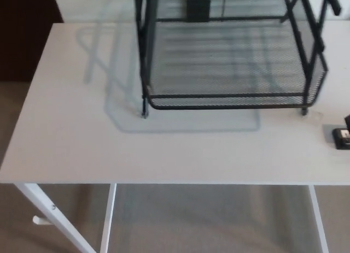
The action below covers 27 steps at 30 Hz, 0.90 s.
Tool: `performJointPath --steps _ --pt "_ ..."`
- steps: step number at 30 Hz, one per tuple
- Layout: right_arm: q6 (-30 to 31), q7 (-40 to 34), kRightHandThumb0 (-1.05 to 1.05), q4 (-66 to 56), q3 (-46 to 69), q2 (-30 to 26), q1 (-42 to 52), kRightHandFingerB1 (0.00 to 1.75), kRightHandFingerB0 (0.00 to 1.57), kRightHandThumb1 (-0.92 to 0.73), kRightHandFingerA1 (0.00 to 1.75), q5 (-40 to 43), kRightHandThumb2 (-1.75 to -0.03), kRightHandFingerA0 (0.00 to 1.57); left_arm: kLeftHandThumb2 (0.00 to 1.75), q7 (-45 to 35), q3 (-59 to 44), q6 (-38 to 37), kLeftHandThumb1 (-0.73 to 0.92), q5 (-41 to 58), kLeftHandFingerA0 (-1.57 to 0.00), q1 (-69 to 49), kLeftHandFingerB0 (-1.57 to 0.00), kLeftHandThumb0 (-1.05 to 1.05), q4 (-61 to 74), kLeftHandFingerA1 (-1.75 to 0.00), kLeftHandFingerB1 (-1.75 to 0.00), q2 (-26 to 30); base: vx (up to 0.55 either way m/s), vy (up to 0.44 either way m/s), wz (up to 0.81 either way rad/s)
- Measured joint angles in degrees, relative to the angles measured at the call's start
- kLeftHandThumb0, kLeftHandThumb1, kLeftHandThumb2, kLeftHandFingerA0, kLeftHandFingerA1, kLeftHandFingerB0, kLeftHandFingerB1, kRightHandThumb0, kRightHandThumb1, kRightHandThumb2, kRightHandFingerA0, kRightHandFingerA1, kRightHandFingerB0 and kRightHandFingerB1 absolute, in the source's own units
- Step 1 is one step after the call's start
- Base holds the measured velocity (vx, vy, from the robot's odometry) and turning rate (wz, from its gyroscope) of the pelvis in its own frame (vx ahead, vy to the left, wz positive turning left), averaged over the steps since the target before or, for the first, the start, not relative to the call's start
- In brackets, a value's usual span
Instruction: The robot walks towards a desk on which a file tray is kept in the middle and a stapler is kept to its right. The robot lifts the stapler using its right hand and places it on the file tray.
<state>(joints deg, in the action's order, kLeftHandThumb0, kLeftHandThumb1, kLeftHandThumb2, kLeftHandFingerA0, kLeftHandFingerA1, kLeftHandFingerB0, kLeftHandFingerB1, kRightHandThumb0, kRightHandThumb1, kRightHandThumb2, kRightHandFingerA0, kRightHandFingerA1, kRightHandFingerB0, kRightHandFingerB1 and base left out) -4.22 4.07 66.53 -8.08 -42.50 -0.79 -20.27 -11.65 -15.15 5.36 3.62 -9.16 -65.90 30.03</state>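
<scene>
Black stapler [342, 137] on white desk [82, 149], right of mesh file tray [229, 105], apart from it, cropped by frame edge, long axis unreadable, both hands out of frame, grip unknown.

Office — white desk [71, 138], mesh file tray [229, 67], carpet [219, 220]

A white desk [71, 143] fills most of the view. The black mesh file tray [229, 95] stands at about 12 o'clock, and its grey shadow [109, 72] falls toward 10 o'clock. At 3 o'clock lies the black stapler [343, 136] — cut by the picture edge, near the tray's corner and not touching it.
</scene>
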Motion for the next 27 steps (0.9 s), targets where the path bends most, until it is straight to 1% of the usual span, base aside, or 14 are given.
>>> performJointPath --steps 3,4,7,12,13,14,17,18,21,23,24,25,26,27 --pt "0.10 0.40 -0.85 0.33 0.17 0.00 0.06 0.34 0.30 -0.65 0.49 0.29 -0.60 0.46 0.88 -0.01 0.00 -0.05 0.74 0.00 -0.58 -0.33 -0.24 -0.87 0.35 -0.88 -0.72 0.00 -0.01 0.018 -0.02" --pt "0.14 0.43 -0.87 0.33 0.07 0.03 0.16 0.34 0.31 -0.67 0.46 0.29 -0.61 0.50 1.18 0.05 -0.02 -0.04 0.59 -0.01 -0.59 -0.30 -0.22 -0.85 0.37 -0.86 -0.68 0.00 -0.03 0.100 -0.02" --pt "-0.07 0.25 -0.81 0.79 0.58 0.25 0.22 0.33 0.30 -0.64 0.46 0.59 -0.60 0.42 1.20 0.06 -0.20 -0.03 0.60 0.02 -0.57 -0.23 -0.19 -0.87 0.55 -0.85 -0.67 0.01 0.00 0.153 -0.03" --pt "-0.05 1.15 -0.74 0.15 0.89 0.31 0.27 0.31 0.28 -0.63 0.44 0.84 -0.60 0.36 1.19 0.17 -0.88 -0.03 0.60 0.09 -0.65 -0.42 -0.20 -0.88 1.18 -0.89 -0.68 0.12 -0.01 0.145 0.07" --pt "-0.01 1.45 -0.51 0.10 1.10 0.55 0.31 0.36 0.20 -0.52 0.50 0.99 -0.70 0.20 0.87 0.19 -1.08 -0.03 0.74 0.09 -0.49 -0.79 -0.18 -0.96 1.34 -0.88 -0.69 0.25 -0.03 0.084 0.08" --pt "0.02 1.79 -0.47 0.06 1.93 0.63 0.30 0.39 0.22 -0.51 0.52 1.35 -0.71 0.26 1.19 0.18 -1.26 -0.03 0.61 0.11 -0.52 -0.92 -0.17 -0.94 1.47 -0.86 -0.68 0.28 0.00 0.095 0.00" --pt "0.01 3.39 -0.51 -0.10 6.76 0.72 0.27 0.40 0.18 -0.47 0.60 3.61 -0.74 0.40 1.23 -0.03 -2.06 -0.03 0.61 0.27 -0.46 -1.47 -0.13 -0.96 2.22 -0.83 -0.66 0.27 0.01 0.024 0.07" --pt "0.06 4.05 -0.40 -0.22 8.45 0.95 0.28 0.28 0.18 -0.57 0.53 4.46 -0.58 0.27 0.80 -0.10 -2.42 -0.04 0.80 0.37 -0.38 -1.76 -0.20 -1.02 2.59 -0.85 -0.75 0.27 0.03 -0.029 0.07" --pt "0.74 6.05 -0.46 -0.47 12.90 1.28 0.24 0.38 0.16 -0.47 0.55 6.72 -0.71 0.27 0.73 -0.30 -3.05 -0.07 0.82 0.62 -0.42 -1.97 -0.18 -1.05 3.05 -0.89 -0.76 0.26 0.04 -0.060 0.07" --pt "1.18 7.27 -0.37 -0.47 15.62 1.52 0.24 0.32 0.17 -0.53 0.51 8.16 -0.63 0.07 0.74 -0.48 -3.41 -0.07 0.81 0.84 -0.42 -1.94 -0.15 -1.05 3.37 -0.91 -0.77 0.26 0.04 -0.097 0.02" --pt "1.42 7.95 -0.41 -0.48 17.22 1.70 0.25 0.35 0.16 -0.52 0.53 9.08 -0.66 0.09 1.25 -0.59 -3.56 -0.07 0.63 0.95 -0.46 -1.95 -0.08 -1.04 3.69 -0.86 -0.67 0.26 0.04 -0.081 0.01" --pt "1.70 8.58 -0.47 -0.49 18.67 1.86 0.25 0.36 0.17 -0.49 0.52 9.87 -0.69 0.15 1.24 -0.69 -3.66 -0.07 0.63 1.06 -0.49 -1.93 -0.15 -1.04 4.08 -0.87 -0.68 0.25 0.00 0.000 0.00" --pt "1.97 9.15 -0.52 -0.58 19.93 1.96 0.30 0.40 0.16 -0.46 0.66 10.60 -0.75 0.45 1.25 -0.80 -3.72 -0.08 0.62 1.13 -0.61 -1.87 -0.11 -1.05 4.39 -0.95 -0.68 0.25 0.00 0.000 0.00" --pt "2.32 10.02 -0.52 -0.75 21.31 2.01 0.38 0.40 0.16 -0.46 0.66 11.55 -0.75 0.45 1.25 -0.99 -3.72 -0.17 0.62 1.18 -0.61 -1.61 -0.11 -1.05 4.65 -0.95 -0.68 0.26 0.00 0.000 0.00"
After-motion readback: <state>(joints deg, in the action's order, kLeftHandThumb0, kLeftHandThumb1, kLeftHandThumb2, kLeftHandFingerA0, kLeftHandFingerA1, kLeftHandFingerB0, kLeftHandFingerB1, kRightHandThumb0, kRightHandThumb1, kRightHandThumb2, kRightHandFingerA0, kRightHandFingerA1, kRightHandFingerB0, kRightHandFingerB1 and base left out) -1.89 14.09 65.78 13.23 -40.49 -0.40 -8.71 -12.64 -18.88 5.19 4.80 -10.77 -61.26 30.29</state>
